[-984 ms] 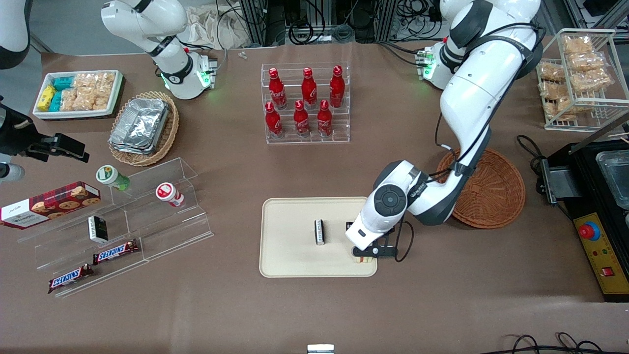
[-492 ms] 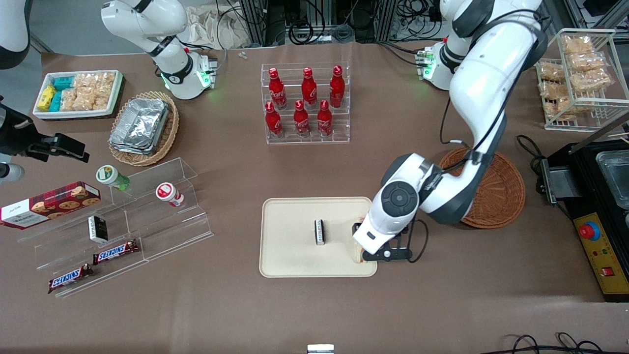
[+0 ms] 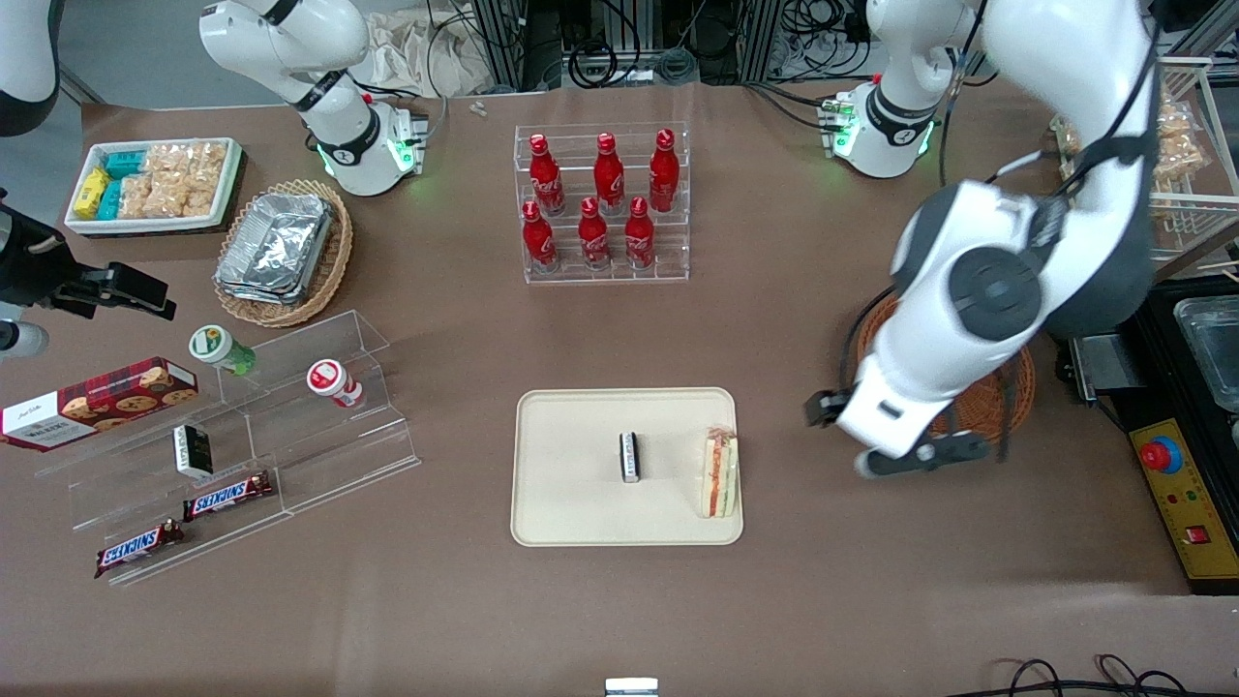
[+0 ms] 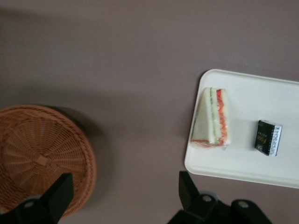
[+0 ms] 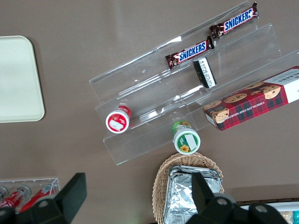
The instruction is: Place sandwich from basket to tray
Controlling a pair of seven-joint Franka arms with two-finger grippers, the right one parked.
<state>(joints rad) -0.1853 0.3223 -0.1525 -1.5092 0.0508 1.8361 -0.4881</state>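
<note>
Brown matte counter [image 3: 465,600], smooth, carrying all items listed.

Tray [image 3: 571,503]: flat beige rectangle, rounded corners, low rim, plain surface. Sandwich [image 3: 720,473]: triangular wedge of pale bread lying on the tray at its edge toward the working arm's end, cut face showing red, orange and green bands. Small dark packet [image 3: 629,456]: stands near the tray's middle, apart from the sandwich.

Basket [image 3: 1007,387]: round, shallow, reddish-brown wicker, largely covered by the arm in the front view. The left wrist view shows its woven rings and spokes [image 4: 42,158] plainly, with nothing in the part seen, and shows bare counter between it and the tray [image 4: 280,93]; there the sandwich [image 4: 212,119] lies just inside the tray's rim with the packet [image 4: 268,137] beside it.

Tool [image 3: 886,440]: raised above the counter between tray and basket, well clear of the sandwich. In the left wrist view its two dark fingers [image 4: 58,193] stand wide apart, with nothing held between them and nothing touched.

Front and right wrist views only: clear acrylic rack [image 3: 605,271] of red bottles; stepped clear shelf [image 3: 319,455] with Snickers bars [image 3: 227,499]; tan wicker basket [image 3: 329,266] of crinkled foil trays.
</note>
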